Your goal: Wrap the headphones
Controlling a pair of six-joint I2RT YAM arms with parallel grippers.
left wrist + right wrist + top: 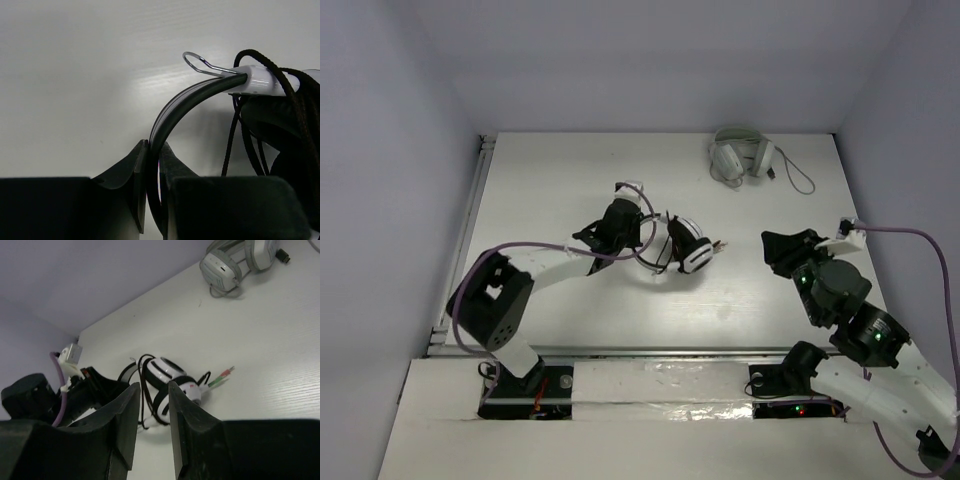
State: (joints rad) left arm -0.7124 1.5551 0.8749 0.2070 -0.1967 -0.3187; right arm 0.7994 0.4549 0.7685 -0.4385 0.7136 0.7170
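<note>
Left jaws tight on headphones (pixel 186 98)

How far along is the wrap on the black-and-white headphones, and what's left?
Done: the cable lies in several loops round the ear cups of the headphones. In hand: the left gripper is shut on the headband; the right gripper is open, empty and apart from them. Left: the plugs stick out loose past the cups, so that tail probably needs tucking.

Your left arm stretches forward, its black two-finger left end effector (pixel 620 226) clamped tight on the thin headband of the black-and-white headphones (pixel 691 250). Your black right end effector (pixel 152 390) hangs off to the right, fingers slightly apart.
</note>
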